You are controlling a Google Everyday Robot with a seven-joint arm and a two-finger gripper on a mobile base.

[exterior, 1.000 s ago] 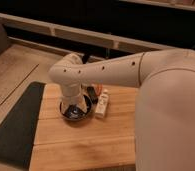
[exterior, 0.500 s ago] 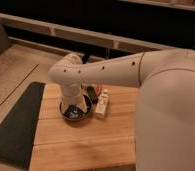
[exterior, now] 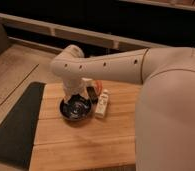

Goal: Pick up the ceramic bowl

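Gripper [exterior: 77,99] hangs straight down over the ceramic bowl [exterior: 75,112], right at its back rim, white bottle [exterior: 102,104] just beside, and honestly can't tell if it's clamped.

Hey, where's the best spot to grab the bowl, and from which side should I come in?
Probably the rim, from straight above: the bowl sits upright and shallow, so its thin edge is the only part to pinch. Take the rim away from the bottle, which lies close beside it. The gripper hangs over the bowl's far side.
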